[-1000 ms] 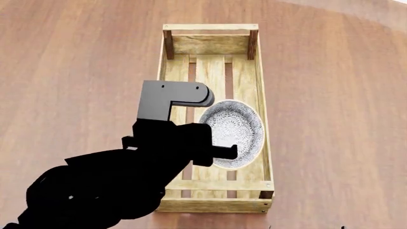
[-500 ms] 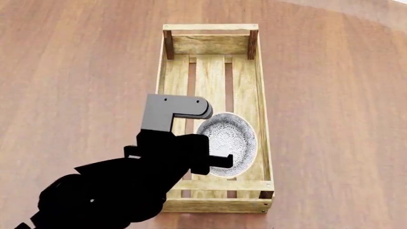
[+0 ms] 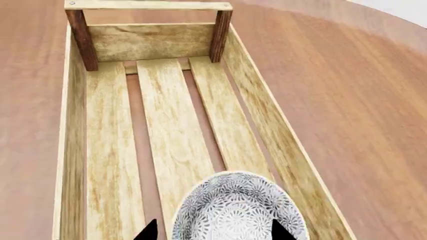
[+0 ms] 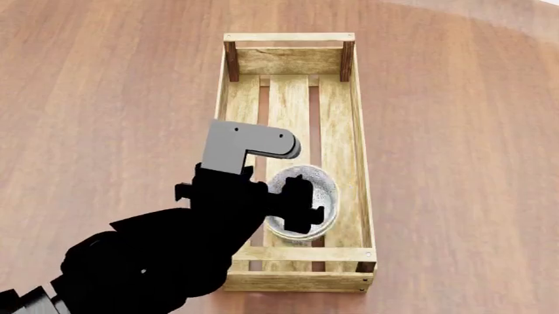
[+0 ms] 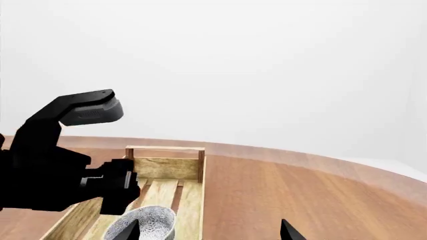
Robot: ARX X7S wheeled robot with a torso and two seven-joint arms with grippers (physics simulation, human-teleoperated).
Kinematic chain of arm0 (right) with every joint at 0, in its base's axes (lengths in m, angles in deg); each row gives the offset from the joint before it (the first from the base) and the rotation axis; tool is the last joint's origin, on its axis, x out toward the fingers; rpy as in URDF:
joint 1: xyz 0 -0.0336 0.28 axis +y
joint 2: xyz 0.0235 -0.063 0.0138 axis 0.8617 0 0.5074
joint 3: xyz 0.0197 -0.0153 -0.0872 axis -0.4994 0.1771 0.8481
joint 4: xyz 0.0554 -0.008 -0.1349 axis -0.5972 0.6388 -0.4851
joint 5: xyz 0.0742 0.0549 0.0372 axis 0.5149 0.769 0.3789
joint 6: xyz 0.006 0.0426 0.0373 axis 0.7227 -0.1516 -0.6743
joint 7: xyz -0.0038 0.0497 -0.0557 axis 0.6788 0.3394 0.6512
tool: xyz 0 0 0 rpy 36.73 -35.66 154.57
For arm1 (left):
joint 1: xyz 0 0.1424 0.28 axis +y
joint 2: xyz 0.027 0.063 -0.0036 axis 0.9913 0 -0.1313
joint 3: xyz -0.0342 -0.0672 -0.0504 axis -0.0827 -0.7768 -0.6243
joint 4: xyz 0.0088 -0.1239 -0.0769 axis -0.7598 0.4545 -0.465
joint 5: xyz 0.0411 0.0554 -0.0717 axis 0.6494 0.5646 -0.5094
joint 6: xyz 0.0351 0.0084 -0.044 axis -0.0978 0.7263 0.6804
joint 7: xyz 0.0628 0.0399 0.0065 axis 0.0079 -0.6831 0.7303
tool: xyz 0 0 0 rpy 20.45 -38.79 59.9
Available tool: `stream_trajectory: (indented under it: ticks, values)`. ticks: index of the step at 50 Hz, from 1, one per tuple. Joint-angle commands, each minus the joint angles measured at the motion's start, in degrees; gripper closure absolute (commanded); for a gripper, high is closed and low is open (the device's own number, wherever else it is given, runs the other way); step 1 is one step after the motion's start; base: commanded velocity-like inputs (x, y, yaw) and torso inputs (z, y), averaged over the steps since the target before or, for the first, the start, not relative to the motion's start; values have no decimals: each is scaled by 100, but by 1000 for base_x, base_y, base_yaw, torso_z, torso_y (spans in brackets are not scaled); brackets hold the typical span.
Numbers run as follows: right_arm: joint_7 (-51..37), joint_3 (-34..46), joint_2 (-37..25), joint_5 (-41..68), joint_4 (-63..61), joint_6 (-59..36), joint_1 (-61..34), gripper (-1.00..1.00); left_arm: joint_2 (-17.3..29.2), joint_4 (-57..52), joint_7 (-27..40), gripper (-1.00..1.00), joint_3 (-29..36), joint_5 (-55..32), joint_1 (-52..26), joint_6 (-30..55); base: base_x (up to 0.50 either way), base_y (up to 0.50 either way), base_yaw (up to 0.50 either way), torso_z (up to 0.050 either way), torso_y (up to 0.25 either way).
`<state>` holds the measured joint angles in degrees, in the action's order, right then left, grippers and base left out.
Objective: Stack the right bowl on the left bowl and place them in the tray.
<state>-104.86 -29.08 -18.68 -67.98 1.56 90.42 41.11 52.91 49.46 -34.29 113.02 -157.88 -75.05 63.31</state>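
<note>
A white bowl with a grey flower pattern (image 4: pixel 325 193) sits inside the tray (image 4: pixel 360 150), near its front end. I cannot tell whether it is one bowl or two nested. My left gripper (image 4: pixel 292 203) hovers just above the bowl. In the left wrist view the bowl (image 3: pixel 233 210) lies below the left gripper (image 3: pixel 214 231), whose tips stand wide apart; one tip is clear of the rim, so the gripper is open. The right wrist view shows the bowl (image 5: pixel 143 222) in the tray (image 5: pixel 167 167). My right gripper (image 5: pixel 209 231) hangs open beside the tray, holding nothing.
The light-wood tray (image 3: pixel 267 115) has three bottom slats and dark corner posts, and its far half is bare. Brown wooden tabletop (image 4: pixel 454 163) surrounds it on all sides. The black left arm (image 4: pixel 157 261) covers the tray's near left corner.
The bowl has gone down from high above the tray to near its floor, looking smaller in the head view. My left gripper shifted slightly toward the tray over it.
</note>
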Motion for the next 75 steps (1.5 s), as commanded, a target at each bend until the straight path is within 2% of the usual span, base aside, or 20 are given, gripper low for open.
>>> stream_trajectory:
  ticks: [1,15,26,43,46,49,54,57,60,62,64,65,66,67,69,75]
  values:
    - [116,-80,123,-161,-37,-24,14,-100,60,-104,10,-100,300,60,-297,-417,0,0,0,0,0]
    - [110,-47,132,-191,-51,-62,-3,-100,156,-166,58,-100,376,215,-308,-545,0,0,0,0,0]
    - [116,26,167,-272,-76,-121,-29,-100,400,-406,179,-100,367,274,-298,-623,0,0,0,0,0]
    - [155,360,340,-673,-413,-562,-147,-100,1578,-1540,518,-100,269,328,-241,-706,0,0,0,0,0]
    - [156,396,336,-733,-564,-693,-143,-100,2019,-2034,715,-100,254,392,-251,-710,0,0,0,0,0]
    - [148,439,344,-846,-678,-805,-136,-100,2840,-3203,1120,-100,305,683,-225,-791,0,0,0,0,0]
    - [148,475,351,-896,-810,-931,-142,-100,3839,-4577,1452,-100,505,1364,-24,-997,0,0,0,0,0]
    - [141,478,349,-897,-842,-962,-138,-100,4280,-4982,1585,-100,580,1629,228,-1197,0,0,0,0,0]
    - [111,458,333,-913,-822,-906,-96,-100,4784,-5325,1746,-100,595,1973,591,-1623,0,0,0,0,0]
    - [47,342,284,-831,-825,-832,-60,-100,5374,-5520,2061,-100,574,2345,1291,-2470,0,0,0,0,0]
    - [44,325,272,-798,-815,-816,-61,-100,5460,-5526,2188,-100,576,2447,1440,-2612,0,0,0,0,0]
    - [6,240,244,-742,-766,-785,-67,-100,5884,-5638,2590,-100,687,3034,2144,-3387,0,0,0,0,0]
    - [-10,224,243,-747,-754,-783,-66,-100,5970,-5653,2763,-100,706,3204,2275,-3470,0,0,0,0,0]
    - [-30,193,231,-735,-748,-783,-57,-100,6172,-5652,3140,-100,771,3688,2642,-3794,0,0,0,0,0]
    - [-56,168,227,-736,-720,-764,-45,-100,6371,-5453,3507,-100,819,4003,3149,-4447,0,0,0,0,0]
    - [-147,95,246,-727,-589,-574,15,-100,6489,-4774,4524,-100,798,4645,4008,-5385,0,0,0,0,0]
